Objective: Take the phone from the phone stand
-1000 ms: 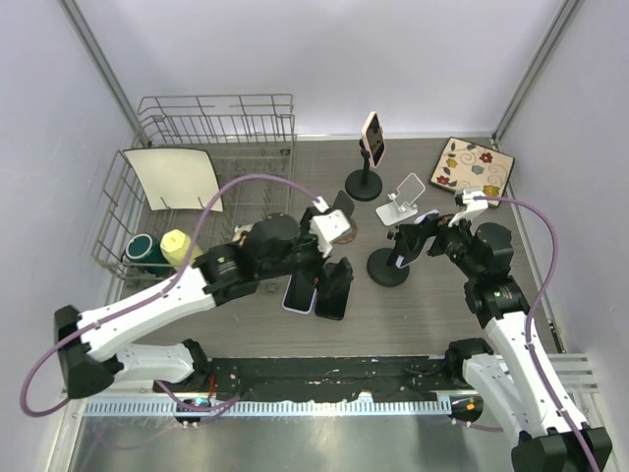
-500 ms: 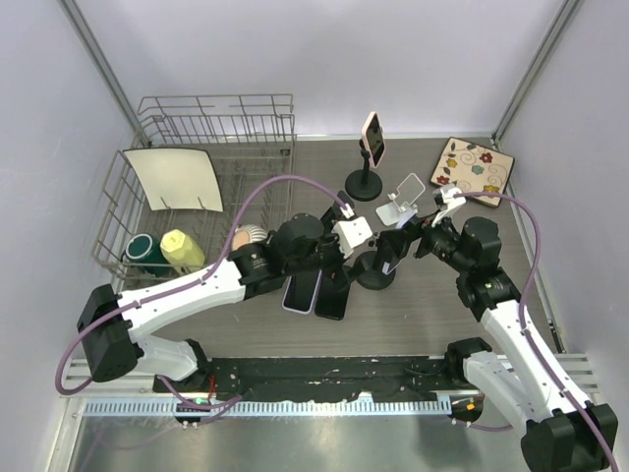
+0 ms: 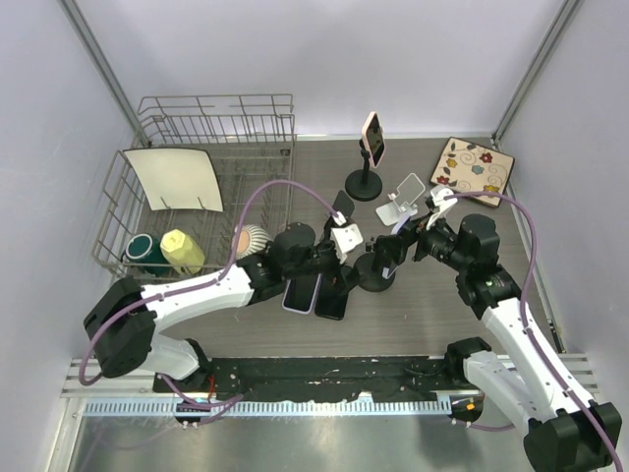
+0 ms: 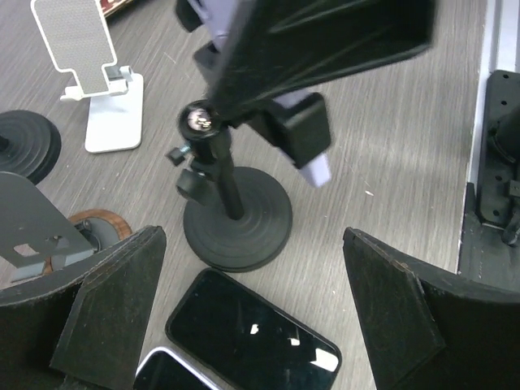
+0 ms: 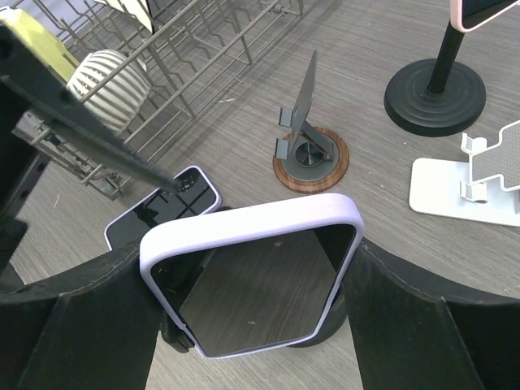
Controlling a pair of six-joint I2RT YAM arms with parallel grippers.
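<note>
The grey tabletop carries a wire dish rack at left, a floral mat far right, a rear black stand, a white stand, a central black stand — and a pale-edged phone beside a dark phone, both lying flat.

I am holding my left arm stretched toward the middle, with the left gripper spread wide. My right arm is bending inward, the right gripper squeezing the phone by its sides.
</note>
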